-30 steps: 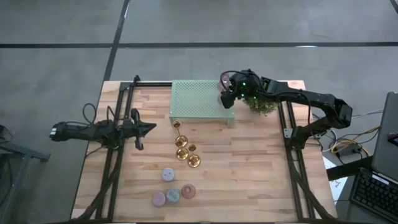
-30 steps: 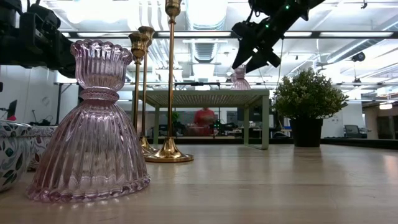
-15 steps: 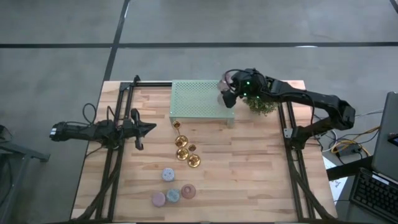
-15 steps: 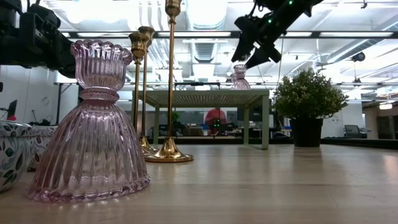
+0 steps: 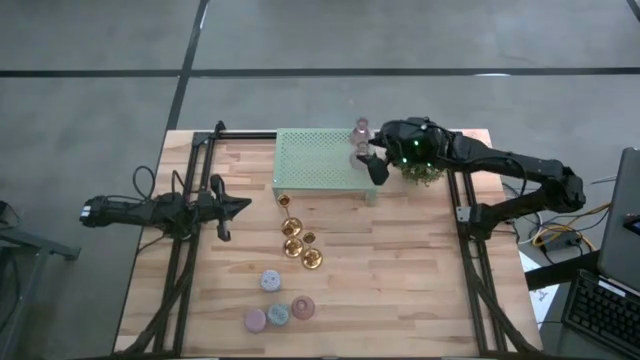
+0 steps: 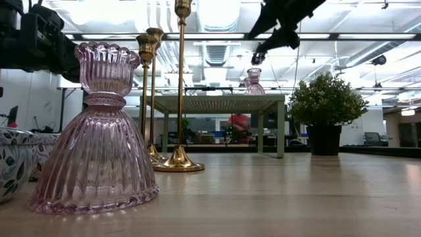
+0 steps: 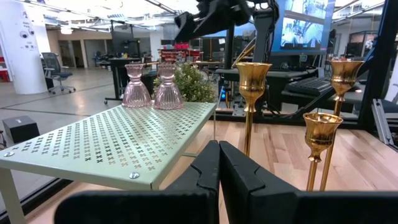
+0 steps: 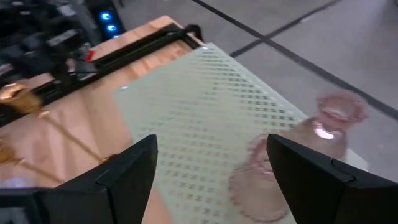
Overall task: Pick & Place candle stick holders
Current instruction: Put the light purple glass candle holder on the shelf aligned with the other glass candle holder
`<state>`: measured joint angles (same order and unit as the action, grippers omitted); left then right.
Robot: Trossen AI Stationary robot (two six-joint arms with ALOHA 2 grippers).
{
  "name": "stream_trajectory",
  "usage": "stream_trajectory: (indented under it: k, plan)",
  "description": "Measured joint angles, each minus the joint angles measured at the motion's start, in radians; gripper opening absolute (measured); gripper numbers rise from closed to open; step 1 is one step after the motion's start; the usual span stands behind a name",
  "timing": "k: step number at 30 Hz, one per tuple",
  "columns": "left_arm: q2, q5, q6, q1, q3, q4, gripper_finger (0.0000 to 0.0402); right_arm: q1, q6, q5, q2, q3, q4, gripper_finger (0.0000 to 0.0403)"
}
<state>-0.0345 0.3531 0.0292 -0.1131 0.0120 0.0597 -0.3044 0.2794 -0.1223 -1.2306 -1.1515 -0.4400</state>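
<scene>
The right gripper (image 5: 376, 168) has let go, jaws open, backing off the mint stand (image 5: 318, 160); two glass holders (image 7: 153, 88) stand there. Left gripper (image 5: 240, 207) closed.

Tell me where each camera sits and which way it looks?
High: above, looking straight down; both arms, right gripper by the green stand.
Low: at tabletop height, looking across past a pink glass holder; right arm overhead.
Left wrist: on the left arm, facing the stand; shut fingers below.
Right wrist: above the stand; open fingers.
Both wrist views share two pink holders.
</scene>
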Motion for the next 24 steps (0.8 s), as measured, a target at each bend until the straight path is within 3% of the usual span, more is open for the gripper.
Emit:
stream_trajectory:
  k: [14,24]
  plan:
    - [0.0,0.0,0.0,0.0,0.0,0.0,0.001,0.29,-0.039,0.0,0.012,0.037,-0.01,0.0266]
    - [0.0,0.0,0.0,0.0,0.0,0.0,0.001,0.579,-0.011,0.001,-0.065,0.263,0.4,0.0272]
